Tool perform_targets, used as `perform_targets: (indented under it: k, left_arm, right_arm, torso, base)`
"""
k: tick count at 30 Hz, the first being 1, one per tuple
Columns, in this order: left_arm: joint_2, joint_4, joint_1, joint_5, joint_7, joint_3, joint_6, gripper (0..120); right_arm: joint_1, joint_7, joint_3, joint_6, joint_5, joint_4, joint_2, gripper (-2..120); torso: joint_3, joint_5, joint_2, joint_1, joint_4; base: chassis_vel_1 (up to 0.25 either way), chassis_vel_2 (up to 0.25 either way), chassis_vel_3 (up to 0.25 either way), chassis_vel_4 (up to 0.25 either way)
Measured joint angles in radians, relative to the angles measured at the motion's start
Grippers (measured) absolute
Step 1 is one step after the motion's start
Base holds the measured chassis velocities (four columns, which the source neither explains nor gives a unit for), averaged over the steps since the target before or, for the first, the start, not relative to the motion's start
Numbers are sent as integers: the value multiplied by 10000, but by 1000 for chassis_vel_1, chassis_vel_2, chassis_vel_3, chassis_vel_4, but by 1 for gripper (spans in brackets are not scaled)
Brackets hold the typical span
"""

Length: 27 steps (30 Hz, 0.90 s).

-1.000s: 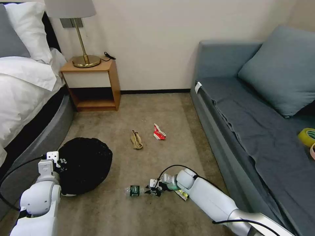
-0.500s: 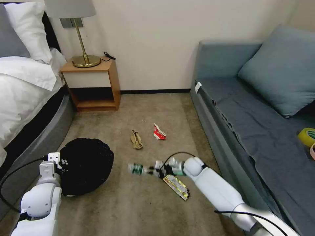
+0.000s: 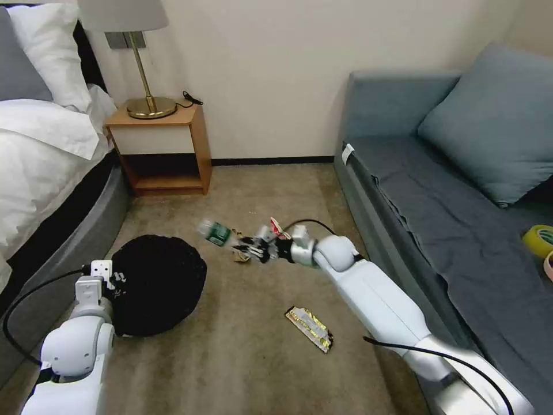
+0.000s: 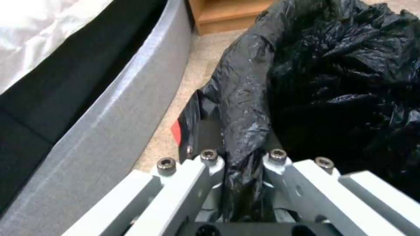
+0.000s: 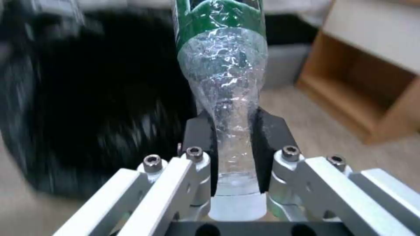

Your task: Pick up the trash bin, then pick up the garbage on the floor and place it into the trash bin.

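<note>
Right gripper (image 3: 249, 249) clamped on the neck of the clear bottle (image 3: 216, 232), lifted off the carpet, at two o'clock from the trash bin (image 3: 158, 285), left gripper (image 4: 242, 170) pinched shut on its black bag rim, snack wrapper (image 3: 310, 328) at four o'clock from the bin

One trash bin (image 3: 158, 285), one bottle (image 3: 218, 233), one snack wrapper (image 3: 310, 328), two scraps (image 3: 278, 226).

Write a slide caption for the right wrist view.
Right gripper pinches the clear bottle by its neck, the bag-lined trash bin beyond.
</note>
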Motion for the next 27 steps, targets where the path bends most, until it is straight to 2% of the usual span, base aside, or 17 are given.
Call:
perform_targets:
  k: [3, 8, 11, 21, 22, 24, 25, 27]
  left_arm:
    - [-39, -218, 44, 16, 24, 49, 18, 4]
    - [-49, -327, 81, -32, 45, 20, 16, 4]
    - [-50, -440, 196, -82, 47, -39, 2, 4]
    - [-87, -465, 270, -145, 28, -122, -132, 4]
    - [-86, -459, 269, -146, 29, -125, -137, 4]
    - [-71, -389, 228, -170, 31, -136, -153, 4]
    - [-71, -389, 228, -170, 31, -136, -153, 4]
    - [-44, -321, 178, -211, 31, -137, -159, 4]
  right_arm:
    - [133, 549, -438, -141, 753, 104, 419, 14]
    - [96, 1050, -706, -81, 922, -102, 865, 14]
    - [-183, 1898, -1051, 144, 1186, -406, 1425, 14]
    - [-885, 2672, -1471, 418, 396, -1128, 2177, 16]
    - [-909, 2695, -1479, 425, 334, -1162, 2197, 17]
    - [-1031, 2843, -1548, 505, 44, -1271, 2284, 28]
    - [-1031, 2843, -1548, 505, 44, -1271, 2284, 28]
    - [-1124, 2928, -1611, 521, -54, -1260, 2274, 38]
  torso:
    - [0, 1, 0, 0, 1]
    - [0, 0, 0, 0, 0]
    - [-1, 0, 0, 0, 1]
    - [-1, 1, 0, 0, 0]
    - [-1, 1, 0, 0, 0]
    - [-1, 1, 0, 0, 1]
    - [-1, 1, 0, 0, 1]
    - [-1, 1, 0, 0, 0]
  base:
    - [0, 0, 0, 0]
    - [0, 0, 0, 0]
    - [0, 0, 0, 0]
    - [0, 0, 0, 0]
    - [0, 0, 0, 0]
    - [0, 0, 0, 0]
    - [0, 0, 0, 0]
    - [0, 0, 0, 0]
